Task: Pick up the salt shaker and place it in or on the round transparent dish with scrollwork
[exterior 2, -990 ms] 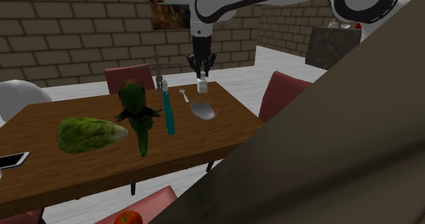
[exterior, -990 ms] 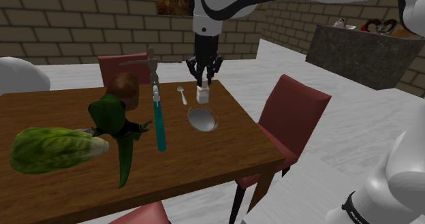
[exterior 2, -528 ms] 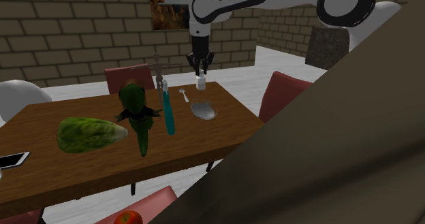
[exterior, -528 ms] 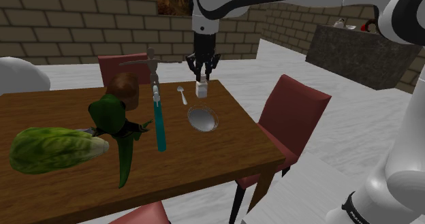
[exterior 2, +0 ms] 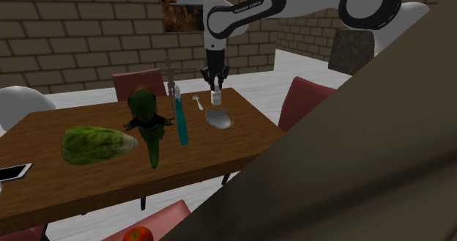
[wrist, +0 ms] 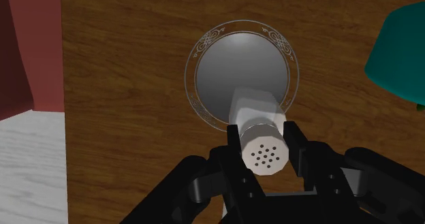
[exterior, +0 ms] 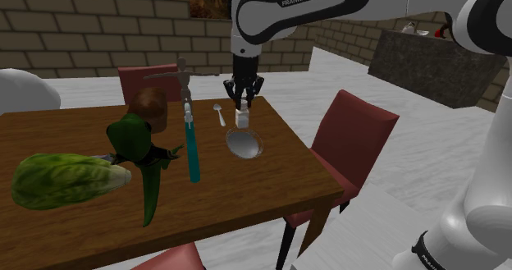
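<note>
A: Shoulder view first. Where's the salt shaker [exterior: 243,115]?
B: Pinched in the end effector [exterior: 244,106], hanging just beyond the round dish [exterior: 244,144] on the brown surface [exterior: 98,227].
A: Second exterior view?
B: The salt shaker [exterior 2: 216,98] hangs just above the round dish's [exterior 2: 219,119] far rim.
A: Wrist view?
B: Both fingers [wrist: 294,144] clasp its sides just under the perforated cap, and its body overlaps the scrollwork rim. It looks small, light, rigid and probably slick, so that high grip suits it. Lower gently, because the dish seems fragile.
</note>
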{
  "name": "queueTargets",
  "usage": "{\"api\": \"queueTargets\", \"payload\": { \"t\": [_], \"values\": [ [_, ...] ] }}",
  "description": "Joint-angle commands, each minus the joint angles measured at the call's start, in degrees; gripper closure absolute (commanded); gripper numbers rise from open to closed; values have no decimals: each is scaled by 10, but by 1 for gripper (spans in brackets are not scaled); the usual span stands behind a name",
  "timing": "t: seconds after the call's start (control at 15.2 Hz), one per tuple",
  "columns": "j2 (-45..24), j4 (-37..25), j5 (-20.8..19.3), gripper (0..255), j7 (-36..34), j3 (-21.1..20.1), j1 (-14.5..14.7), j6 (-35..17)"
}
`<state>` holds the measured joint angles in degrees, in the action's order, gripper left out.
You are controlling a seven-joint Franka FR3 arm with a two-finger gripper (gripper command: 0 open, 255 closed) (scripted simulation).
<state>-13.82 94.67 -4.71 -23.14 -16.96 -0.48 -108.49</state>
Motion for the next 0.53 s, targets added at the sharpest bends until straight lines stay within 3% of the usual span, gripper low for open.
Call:
{"api": "queueTargets", "payload": {
  "t": [0.0,0.46],
  "values": [
    [-4,11,-1,255,-1,0,0,-15],
    [-16,50,-6,255,-5,2,0,-65]
  ]
}}
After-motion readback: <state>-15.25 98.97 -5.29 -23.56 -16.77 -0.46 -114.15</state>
